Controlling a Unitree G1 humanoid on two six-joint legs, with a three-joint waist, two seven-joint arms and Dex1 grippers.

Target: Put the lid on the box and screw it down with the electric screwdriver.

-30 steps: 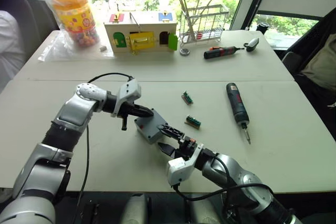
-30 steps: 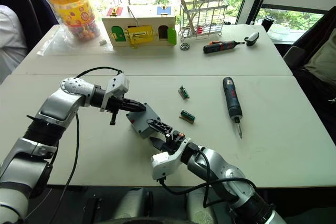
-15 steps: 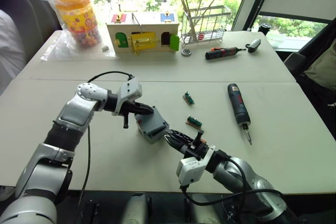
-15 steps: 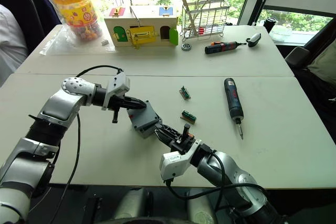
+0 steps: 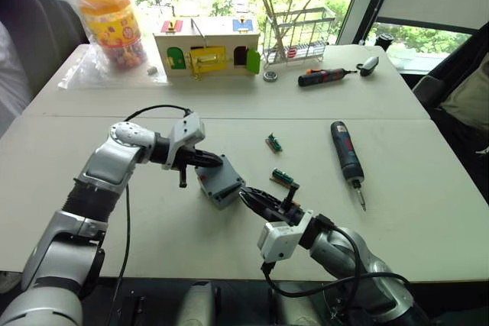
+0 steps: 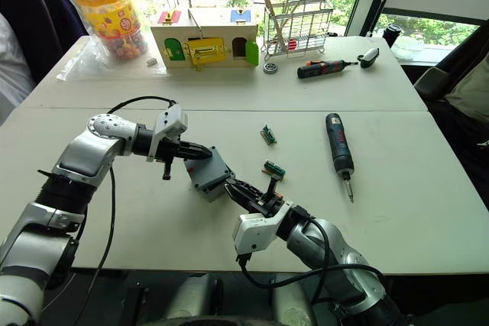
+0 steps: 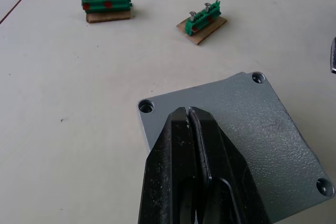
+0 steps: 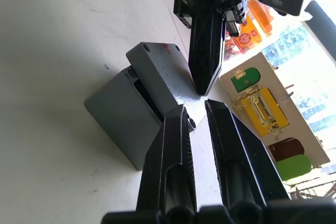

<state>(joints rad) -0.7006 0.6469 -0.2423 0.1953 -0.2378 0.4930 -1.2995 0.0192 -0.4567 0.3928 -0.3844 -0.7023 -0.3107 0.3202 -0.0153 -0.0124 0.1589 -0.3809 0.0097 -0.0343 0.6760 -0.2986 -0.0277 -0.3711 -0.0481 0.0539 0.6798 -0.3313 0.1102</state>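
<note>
The grey box point(image 5: 223, 194) stands mid-table with the lid point(image 5: 218, 174) lying slightly askew on it, a gap showing along one edge point(image 8: 139, 86). My left gripper point(image 5: 221, 162) is shut, and its tip rests on the top of the lid point(image 7: 236, 129). My right gripper point(image 5: 247, 195) reaches in from the near side. Its fingers point(image 8: 181, 116) are drawn in narrowly around the lid's near corner. The electric screwdriver point(image 5: 345, 150) lies flat on the table to the right, apart from both grippers.
Two green terminal blocks point(image 5: 273, 143) point(image 5: 281, 178) lie just right of the box. At the far edge stand a wooden toy house point(image 5: 206, 45), a wire rack point(image 5: 294, 32), a candy jar point(image 5: 111, 24) and a smaller black-and-red screwdriver point(image 5: 325, 75). A person's white sleeve point(image 5: 9, 74) shows at the left.
My right gripper's fingers have come together from wide apart and now sit at the lid's near corner. The box has turned and shifted slightly. My left gripper stays on the lid.
</note>
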